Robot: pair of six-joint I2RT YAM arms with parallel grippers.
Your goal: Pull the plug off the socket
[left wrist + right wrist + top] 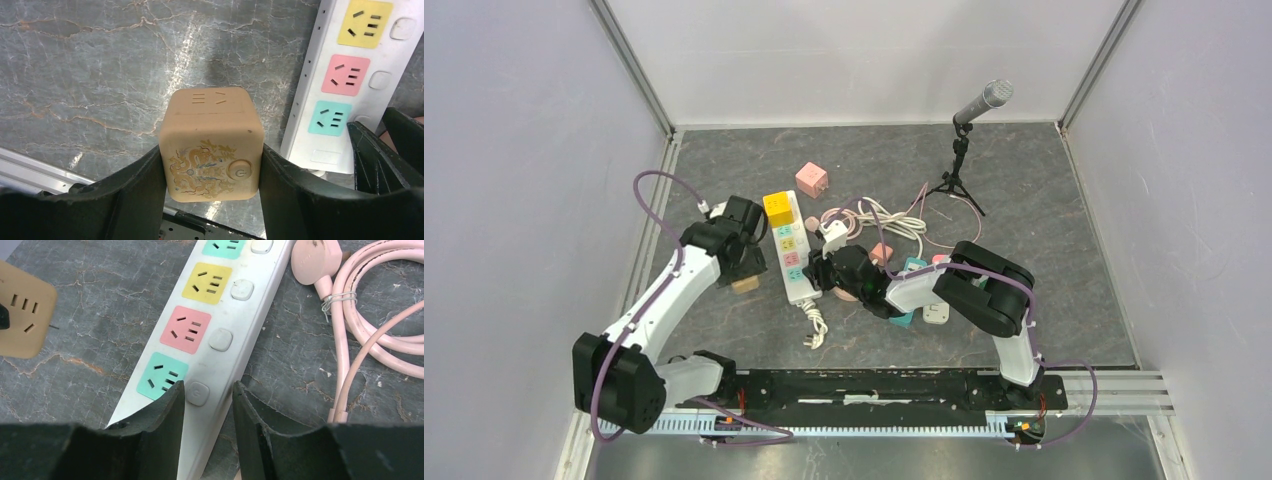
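L gripper (210,156): clenched on tan cube plug (211,140) by two opp. faces, dragon print + pwr button toward wrist cam. Plug sits clear of power strip (310,95), just beside its near end; looks already out of socket.
R gripper (207,390): jaws a narrow gap apart, nothing between, over strip's near end by teal outlet (162,376). Prob. bracing strip vs. the pull.
Pink plug (317,262) w/ cable beside strip.
Surface: grey marbled mat (100,60).
Room: white-walled enclosure (864,50); mic on tripod (969,130) far R.
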